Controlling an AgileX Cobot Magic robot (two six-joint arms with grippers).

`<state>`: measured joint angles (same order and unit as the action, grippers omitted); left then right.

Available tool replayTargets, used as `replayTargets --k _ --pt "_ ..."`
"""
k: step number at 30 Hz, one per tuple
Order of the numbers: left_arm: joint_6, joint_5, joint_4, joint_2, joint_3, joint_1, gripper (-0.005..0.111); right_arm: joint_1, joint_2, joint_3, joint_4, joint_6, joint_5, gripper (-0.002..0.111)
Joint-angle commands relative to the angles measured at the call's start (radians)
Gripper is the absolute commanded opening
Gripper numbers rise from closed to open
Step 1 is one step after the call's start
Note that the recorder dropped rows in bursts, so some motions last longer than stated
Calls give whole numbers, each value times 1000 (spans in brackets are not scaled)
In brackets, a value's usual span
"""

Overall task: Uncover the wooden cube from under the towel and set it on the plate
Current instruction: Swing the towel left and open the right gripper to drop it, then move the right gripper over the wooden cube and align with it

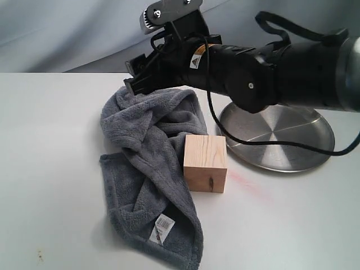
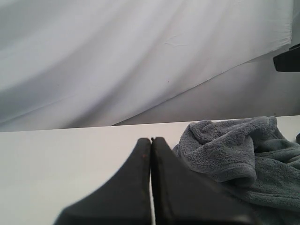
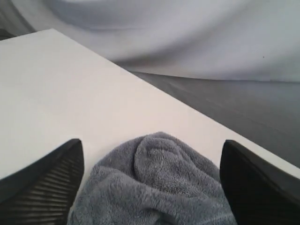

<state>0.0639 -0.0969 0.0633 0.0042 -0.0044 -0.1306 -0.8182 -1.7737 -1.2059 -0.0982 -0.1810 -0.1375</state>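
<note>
The pale wooden cube [image 1: 206,163] stands uncovered on the white table, a dark knot on its front face. Left of it the blue-grey towel [image 1: 149,169] lies bunched, its white label toward the front. Right of and behind the cube rests the round steel plate [image 1: 281,135]. My right gripper [image 1: 135,79] reaches across over the towel's far end; it is open, its fingers [image 3: 47,183] standing wide in the air above the towel [image 3: 154,187]. My left gripper [image 2: 151,140] is shut and empty, high over the table beside the towel [image 2: 234,154].
The right arm [image 1: 270,73] stretches across above the plate's far rim, with a black cable looping down over the plate. A grey cloth backdrop hangs behind the table's far edge.
</note>
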Motion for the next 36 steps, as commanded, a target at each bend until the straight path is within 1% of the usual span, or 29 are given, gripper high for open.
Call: replayTargets --k 1,5,8,11,14,16,19,26,29,31,33,36 --pt "-3 13 2 -4 4 2 0 6 42 -5 -1 5 117 73" --pt "-3 13 2 -4 4 2 0 6 71 -5 -1 53 249 73" --pt "-3 13 2 -4 4 2 0 6 98 -5 -1 93 418 73" --pt "-3 13 2 -4 4 2 0 6 129 -5 -1 93 606 73" --pt "-3 13 2 -4 4 2 0 6 143 -5 0 98 756 73" --pt "-3 13 2 -4 4 2 0 6 143 -5 0 101 820 72" --pt "-3 13 2 -4 4 2 0 6 141 6 0 138 808 70" --pt "-3 13 2 -4 4 2 0 6 141 6 20 244 795 70" --pt "-3 13 2 -4 4 2 0 6 141 6 82 351 793 70" --pt "-3 13 2 -4 4 2 0 6 141 6 146 462 793 70" --pt "-3 13 2 -4 4 2 0 11 141 28 196 547 753 70" --pt "-3 13 2 -4 4 2 0 42 141 77 152 611 664 70"
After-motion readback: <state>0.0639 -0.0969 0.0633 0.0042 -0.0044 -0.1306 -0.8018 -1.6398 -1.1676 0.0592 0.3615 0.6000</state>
